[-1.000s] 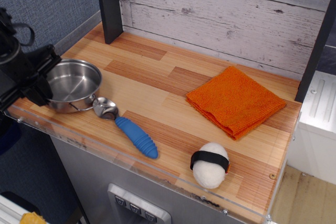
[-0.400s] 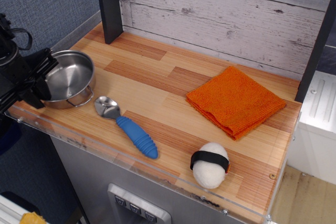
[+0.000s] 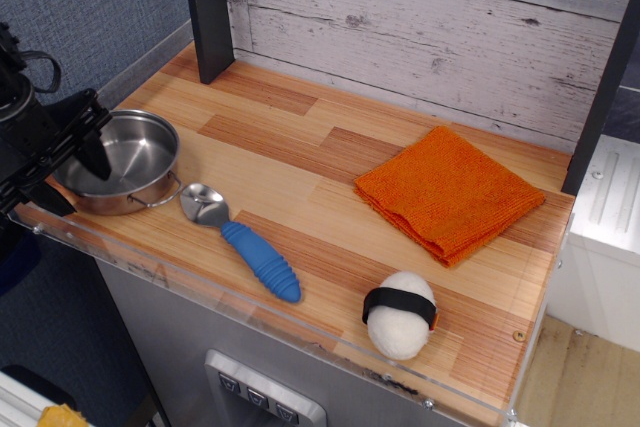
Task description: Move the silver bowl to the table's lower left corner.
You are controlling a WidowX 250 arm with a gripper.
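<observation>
Silver bowl (image 3: 122, 161) at the near-left corner of the tabletop (image 3: 300, 147), end effector (image 3: 72, 175) at its rim.

The black end effector comes in from the left edge; its fingers stand spread, one finger (image 3: 96, 155) reaching into the bowl over the left rim and the other low outside near the acrylic edge, so the rim lies between them, though actual contact is unclear. The bowl sits upright on the wood. Just right of it lies a metal spoon (image 3: 245, 241) with a blue ribbed handle. Farther right are a folded orange cloth (image 3: 450, 192) and, near the front edge, a white ball with a black band (image 3: 400, 313).
</observation>
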